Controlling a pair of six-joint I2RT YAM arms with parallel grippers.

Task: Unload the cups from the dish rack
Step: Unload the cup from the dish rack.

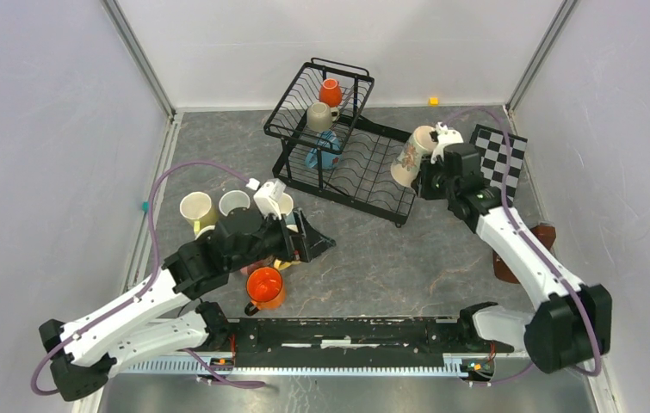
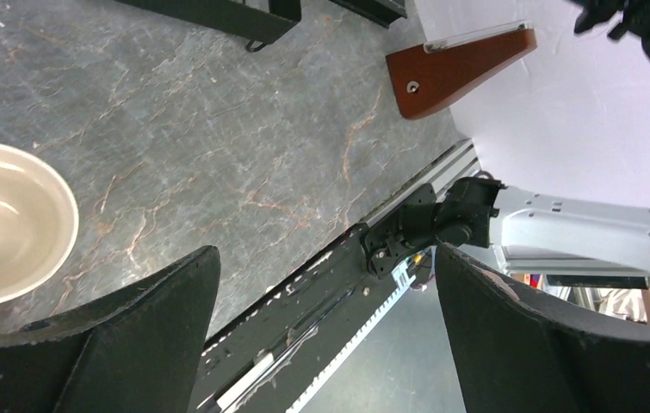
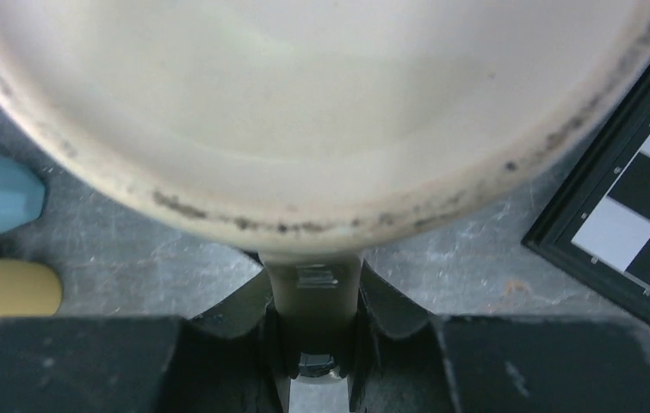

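Right pincer [image 1: 431, 168] is clamped on the handle of a floral cup [image 1: 409, 155]; the wrist view shows the handle pinched between both fingers [image 3: 265, 335], with the cup body filling the frame just beyond them. We read the cup as clear of the dish rack [image 1: 373, 172], hanging over the rack's right end, with the checkered board [image 1: 502, 151] just to its right. Its long axis is tilted, not upright, running from upper right to lower left in the top view; we cannot tell which end is the mouth. Left pincer [image 1: 317, 245] stands wide apart and holds nothing, high by the set-down cups [image 1: 196, 208] on the table's left side, well apart from the floral cup. Our judgement: the set-down falls to the left arm, and it turns on the right arm first handing the cup over to the open left pincer. An orange cup [image 1: 331, 90], a beige cup [image 1: 318, 116] and a blue cup [image 1: 325, 153] sit in the rack, nearer the left arm's side.
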